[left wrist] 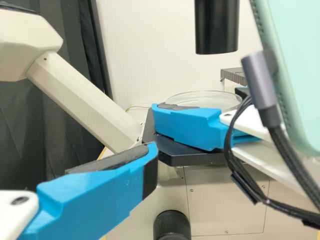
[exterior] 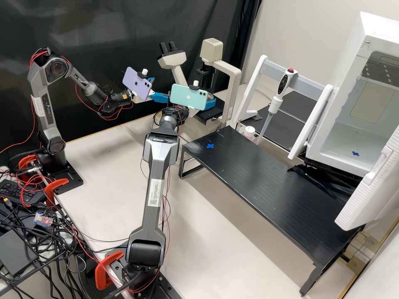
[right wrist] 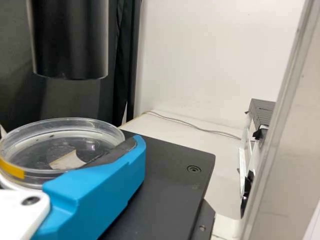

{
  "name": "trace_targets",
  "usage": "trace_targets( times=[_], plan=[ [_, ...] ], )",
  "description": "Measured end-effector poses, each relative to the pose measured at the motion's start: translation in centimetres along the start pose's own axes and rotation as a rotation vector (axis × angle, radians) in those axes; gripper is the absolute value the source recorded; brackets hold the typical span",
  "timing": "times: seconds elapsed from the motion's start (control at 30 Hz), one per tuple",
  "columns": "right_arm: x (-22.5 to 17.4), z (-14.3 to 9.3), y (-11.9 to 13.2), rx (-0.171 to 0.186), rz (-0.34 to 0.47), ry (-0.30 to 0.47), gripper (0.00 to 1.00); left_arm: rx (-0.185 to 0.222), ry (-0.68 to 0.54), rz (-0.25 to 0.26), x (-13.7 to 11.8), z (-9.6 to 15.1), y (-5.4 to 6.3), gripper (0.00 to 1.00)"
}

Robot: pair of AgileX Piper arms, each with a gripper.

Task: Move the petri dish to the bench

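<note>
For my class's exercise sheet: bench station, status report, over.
Left claw open, empty. Right claw closed on petri dish at microscope stage. Black cylinder overhead; possible snag if lifted.

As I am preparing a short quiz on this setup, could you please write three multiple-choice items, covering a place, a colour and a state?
1. Where is the petri dish?
A) on the pipette stand
B) at the microscope stage
C) in a drawer

2. What colour is the cross on the black bench?
A) blue
B) red
C) yellow

3. How is the door of the white cabinet?
A) shut
B) missing
C) open

1 B: stage lies beside and beneath it.
2 A: blue against black.
3 C: swung aside, interior exposed.
</note>
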Motion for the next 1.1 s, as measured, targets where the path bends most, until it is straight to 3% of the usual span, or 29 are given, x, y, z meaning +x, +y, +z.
trace_targets(
  times=[0.87, 1.1],
  plan=[
    [-2.6, 1.9, 0.1, 0.008, 0.028, 0.012, 0.0, 0.0, 0.0, 0.0, 0.0, 0.0, 0.0, 1.0],
    [-5.5, 3.0, 0.7, -0.016, 0.047, 0.036, 0.0, 0.0, 0.0, 0.0, 0.0, 0.0, 0.0, 1.0]
  ],
)
